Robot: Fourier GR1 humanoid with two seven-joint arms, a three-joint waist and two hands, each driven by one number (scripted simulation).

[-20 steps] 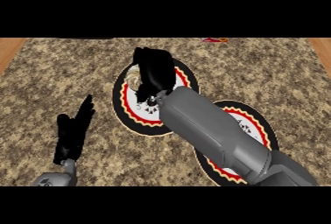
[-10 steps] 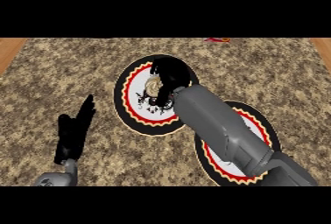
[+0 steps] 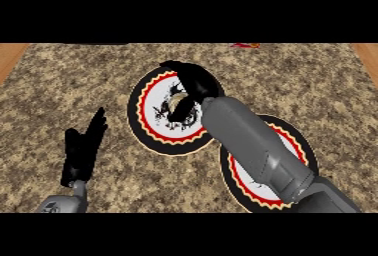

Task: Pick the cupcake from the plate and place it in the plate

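Two round plates with red, yellow and black rims lie on the speckled counter. The farther plate (image 3: 151,107) is near the middle, and the nearer plate (image 3: 295,145) is at the lower right, mostly under my right forearm. My right hand (image 3: 193,82) hangs over the farther plate's right half. Its fingers curl down round a small pale cupcake (image 3: 175,106) at that plate's middle, hiding most of it. My left hand (image 3: 83,150) rests open at the lower left, fingers pointing up, well away from both plates.
A small red thing (image 3: 244,45) peeks in at the counter's far edge. Wooden strips border the counter at the far left (image 3: 9,57) and the far right (image 3: 367,55).
My right hand has slid to the right across the farther plate, uncovering its left side, and its fingers have curled in at the plate's middle. The left hand has not moved.
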